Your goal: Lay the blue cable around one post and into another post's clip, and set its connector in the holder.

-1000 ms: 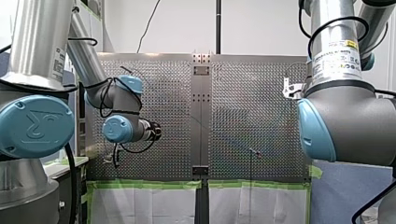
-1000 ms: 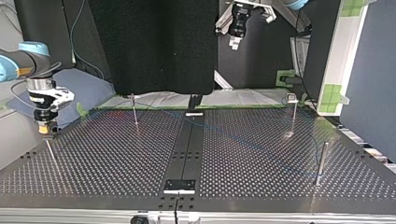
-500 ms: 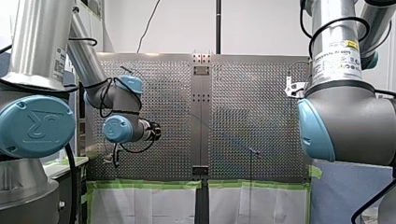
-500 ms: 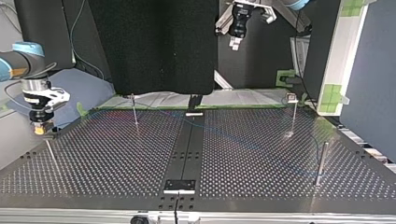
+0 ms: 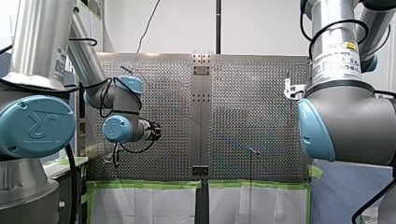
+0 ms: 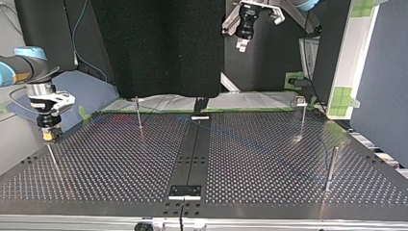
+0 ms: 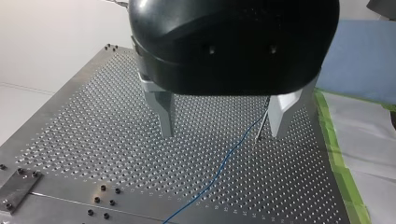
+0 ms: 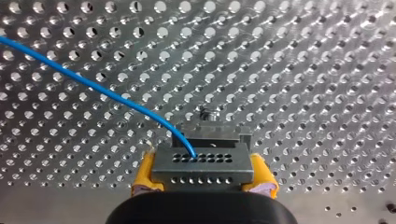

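I have the whole bench in sight. My left claw hangs high above it, fingers apart, nothing between them. My right claw sits low over the holes, its yellow pads clamped on the grey connector. Ahead of the left claw stands a thin post. The blue cable reaches it, but I cannot tell whether it is wrapped or clipped. Just ahead of the connector is a small metal piece, probably the holder. I judge that seating is left.
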